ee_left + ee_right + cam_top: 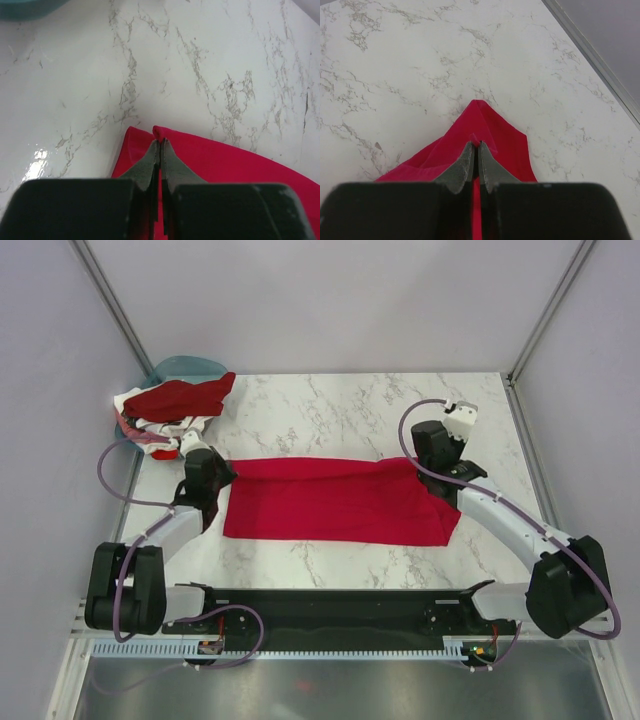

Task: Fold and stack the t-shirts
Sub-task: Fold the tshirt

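1. The crimson t-shirt (340, 505) lies spread out as a wide band across the middle of the desk (340, 405). Its long side runs left to right between the two arms.
2. The left tool (226, 478) is at the shirt's far left corner. In the left wrist view the left tool (160, 144) has its jaws narrowed to a thin slit, and they hold a small nub of crimson cloth at the tips.
3. The right tool (432, 472) is at the far right corner of the same shirt. In the right wrist view the right tool (475, 146) is likewise closed down on a pinch of the crimson cloth. Just ahead of its tips the fabric rises to a soft peak.
4. The shirt's left end is smooth but held up off the desk at its far corner, while the right end is creased and its near edge slants inward.
5. A pile of t-shirts (160, 425) sits at the far left corner of the desk, just beyond the left arm. A dark red t-shirt (185, 397) is draped on top, with white cloth (150, 432) under it.
6. A teal basin (185, 365) shows behind the pile, against the wall. Whether the pile rests in it cannot be told.
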Robot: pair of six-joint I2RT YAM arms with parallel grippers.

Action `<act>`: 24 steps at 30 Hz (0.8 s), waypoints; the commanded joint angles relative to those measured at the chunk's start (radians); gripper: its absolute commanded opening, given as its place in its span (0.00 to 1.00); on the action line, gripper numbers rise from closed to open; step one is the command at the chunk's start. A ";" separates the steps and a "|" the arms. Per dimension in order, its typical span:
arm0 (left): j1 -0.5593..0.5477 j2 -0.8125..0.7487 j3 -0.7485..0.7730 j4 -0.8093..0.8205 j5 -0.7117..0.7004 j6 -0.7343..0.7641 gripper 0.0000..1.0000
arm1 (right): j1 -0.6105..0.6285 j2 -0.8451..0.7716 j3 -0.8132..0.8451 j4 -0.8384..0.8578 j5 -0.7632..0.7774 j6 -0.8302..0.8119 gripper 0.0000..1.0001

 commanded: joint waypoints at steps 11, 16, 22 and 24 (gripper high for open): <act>-0.001 -0.131 -0.179 0.037 -0.093 -0.114 0.12 | 0.020 -0.252 -0.244 -0.057 0.044 0.196 0.14; -0.001 -0.241 -0.209 -0.141 -0.193 -0.331 0.76 | 0.023 -0.464 -0.430 0.033 -0.004 0.254 0.68; -0.003 -0.375 -0.241 -0.164 -0.181 -0.334 0.79 | 0.023 -0.556 -0.460 0.081 -0.075 0.157 0.72; -0.001 -0.404 -0.226 -0.175 -0.135 -0.312 0.77 | 0.023 -0.498 -0.431 0.094 -0.125 0.122 0.71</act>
